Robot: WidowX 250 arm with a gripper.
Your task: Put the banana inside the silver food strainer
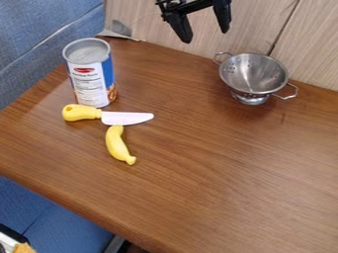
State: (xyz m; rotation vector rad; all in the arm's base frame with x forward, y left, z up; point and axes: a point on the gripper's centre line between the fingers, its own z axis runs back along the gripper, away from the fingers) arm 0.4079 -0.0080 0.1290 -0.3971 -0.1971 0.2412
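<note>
The banana (pixel 117 146) is out, and the whole job is left to do

The banana lies on the wooden tabletop (pixel 218 188), left of the middle of the picture. The silver strainer (pixel 254 74) stands upright on its round foot at the upper right, well apart from the banana. So the banana is not inside, and no part of the job looks done.

The black pincer (pixel 204 35) hangs at the top edge, a bit right of the middle. Its two fingers are spread wide, and it holds nothing. It is nearer to the strainer than to the banana.

Here is what I think is left. The pincer needs to go to the banana, close on it, lift it, bring it over to the upper right and let it go in the strainer. The strainer looks ready, with its wide top facing up.

The toy knife (pixel 129 117) lies just above the banana, so close that I can't tell if they touch. The pincer could bump it when it grabs. It may be safer to pinch the fat middle of the banana. The tall can (pixel 89 74) stands at the upper left, just behind the knife, and has no part in this job.
</note>
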